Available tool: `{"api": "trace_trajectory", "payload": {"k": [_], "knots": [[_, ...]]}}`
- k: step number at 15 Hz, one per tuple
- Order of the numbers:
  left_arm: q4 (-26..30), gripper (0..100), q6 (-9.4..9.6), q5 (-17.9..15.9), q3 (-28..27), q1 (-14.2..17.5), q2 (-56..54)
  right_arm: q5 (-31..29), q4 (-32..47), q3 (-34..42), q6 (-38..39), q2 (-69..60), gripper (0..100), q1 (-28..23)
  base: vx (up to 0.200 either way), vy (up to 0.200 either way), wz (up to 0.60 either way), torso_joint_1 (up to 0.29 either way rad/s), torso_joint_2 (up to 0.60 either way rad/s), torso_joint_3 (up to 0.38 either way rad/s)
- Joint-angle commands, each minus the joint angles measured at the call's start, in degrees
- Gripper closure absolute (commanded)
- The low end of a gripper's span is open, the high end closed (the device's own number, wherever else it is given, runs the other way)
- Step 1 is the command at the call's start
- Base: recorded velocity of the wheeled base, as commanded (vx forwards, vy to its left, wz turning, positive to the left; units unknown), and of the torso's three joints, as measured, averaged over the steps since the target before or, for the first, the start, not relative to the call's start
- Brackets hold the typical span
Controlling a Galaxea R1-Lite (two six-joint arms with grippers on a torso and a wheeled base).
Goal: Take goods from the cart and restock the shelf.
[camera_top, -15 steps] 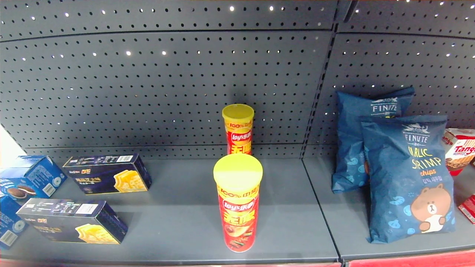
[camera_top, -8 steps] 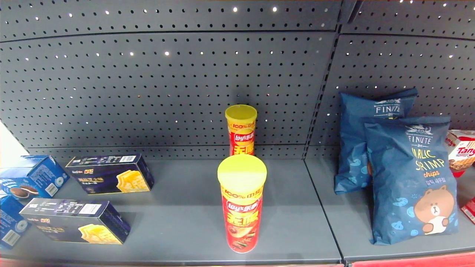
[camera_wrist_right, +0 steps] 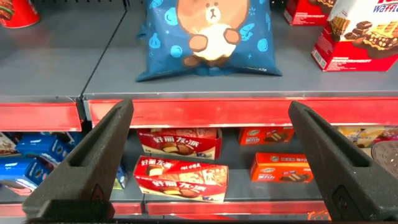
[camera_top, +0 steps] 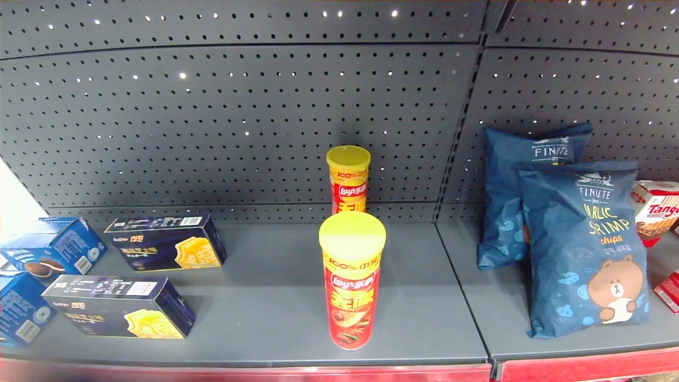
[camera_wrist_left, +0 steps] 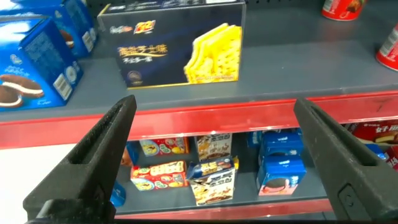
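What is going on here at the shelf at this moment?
Nothing is being held now. The left gripper, jaws open and empty, is before the shelf edge, facing a dark blue cracker box. The right gripper, jaws open too, faces the blue chips bag with a bear on it. In the middle of the shelf a front chip can stands upright, with a rear chip can behind it.

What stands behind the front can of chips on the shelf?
Behind the front can stands a second can, same kind, upright, near the pegboard. The front can's lid covers its base, so contact with the pegboard cannot be judged.
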Motion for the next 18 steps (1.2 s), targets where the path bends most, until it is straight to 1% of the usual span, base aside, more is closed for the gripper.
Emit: {"api": "trace_trajectory", "payload": {"k": [1,6,8,9,14,16,18], "knots": [[0.01,0,0.06,0.01,0.00,0.02,-0.02,-0.02,-0.01,0.00,-0.04,0.07,0,0.00,0.000,0.000,0.00,0.000,0.00,0.000],[0.01,0,-0.21,0.10,0.00,0.02,-0.02,0.25,-0.01,0.00,-0.13,0.07,0,0.00,0.000,0.000,0.00,0.000,0.00,0.000],[0.01,0,-0.03,0.10,0.00,0.02,-0.02,0.16,-0.01,0.00,-0.21,0.07,0,0.00,0.000,0.000,0.00,0.000,0.00,0.000],[0.01,0,-0.03,0.10,0.00,0.02,-0.02,0.16,-0.01,0.00,-0.13,0.07,0,0.00,0.000,0.000,0.60,-0.002,0.00,-0.007],[0.01,0,-0.30,0.18,0.00,0.02,-0.02,0.07,-0.01,0.00,-0.04,0.07,0,0.00,0.000,0.000,0.00,0.000,0.00,0.000],[0.01,0,0.06,0.10,0.00,0.02,-0.02,0.16,-0.01,0.00,0.05,0.07,0,0.00,0.000,0.000,0.00,0.000,0.00,0.000],[0.01,0,0.14,-0.08,0.00,0.02,-0.02,0.16,-0.01,0.00,0.05,0.07,0,0.00,0.000,0.200,0.00,0.000,0.01,0.000]]}}
